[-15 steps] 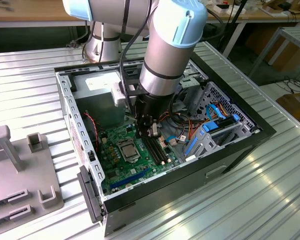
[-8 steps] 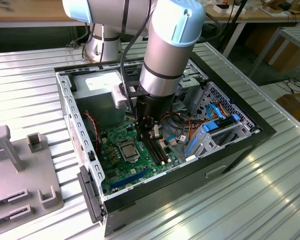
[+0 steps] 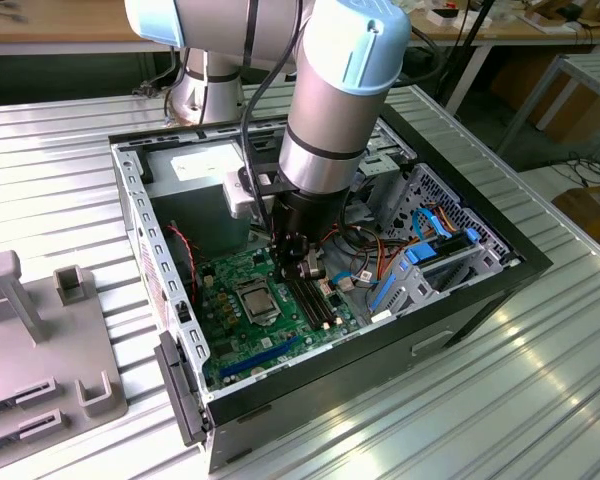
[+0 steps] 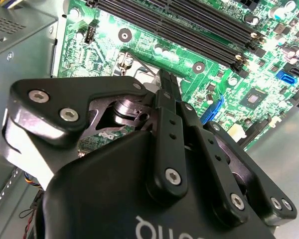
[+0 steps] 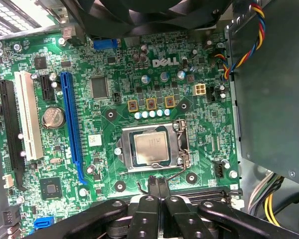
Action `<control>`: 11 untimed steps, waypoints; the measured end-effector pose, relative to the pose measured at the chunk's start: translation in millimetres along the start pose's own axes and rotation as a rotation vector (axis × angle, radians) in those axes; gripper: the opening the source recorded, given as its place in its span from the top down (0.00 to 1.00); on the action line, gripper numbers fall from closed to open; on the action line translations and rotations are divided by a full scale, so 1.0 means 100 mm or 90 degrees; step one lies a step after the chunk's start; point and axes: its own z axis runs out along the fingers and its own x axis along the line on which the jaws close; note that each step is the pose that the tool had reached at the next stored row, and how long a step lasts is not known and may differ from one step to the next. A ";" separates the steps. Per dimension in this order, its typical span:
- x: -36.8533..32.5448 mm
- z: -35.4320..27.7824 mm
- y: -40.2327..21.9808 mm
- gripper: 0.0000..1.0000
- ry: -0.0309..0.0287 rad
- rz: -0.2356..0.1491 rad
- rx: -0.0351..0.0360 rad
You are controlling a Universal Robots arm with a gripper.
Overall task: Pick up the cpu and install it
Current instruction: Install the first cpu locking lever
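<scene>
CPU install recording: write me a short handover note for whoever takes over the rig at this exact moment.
Gripper: fingers shut together, holding nothing, hanging inside the open computer case just above the motherboard, at the edge of the socket nearest the memory slots.
The cpu: lying flat in the socket, silver top up, apart from the fingertips.
Done: cpu is placed in the socket and released.
Left: the socket's metal frame looks to sit around the chip, and a thin wire lever lies along its edge near the fingertips; whether it is latched cannot be told.
</scene>
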 end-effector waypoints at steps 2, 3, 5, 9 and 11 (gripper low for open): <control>0.000 0.000 0.000 0.89 0.0000 0.000 0.0000; 0.000 0.000 0.000 0.89 0.0000 0.000 0.0000; 0.001 0.002 0.000 0.89 -0.0001 -0.001 0.0000; 0.029 0.020 -0.004 0.89 0.0000 -0.006 0.0001; 0.053 0.021 -0.007 0.89 0.0002 -0.010 0.0003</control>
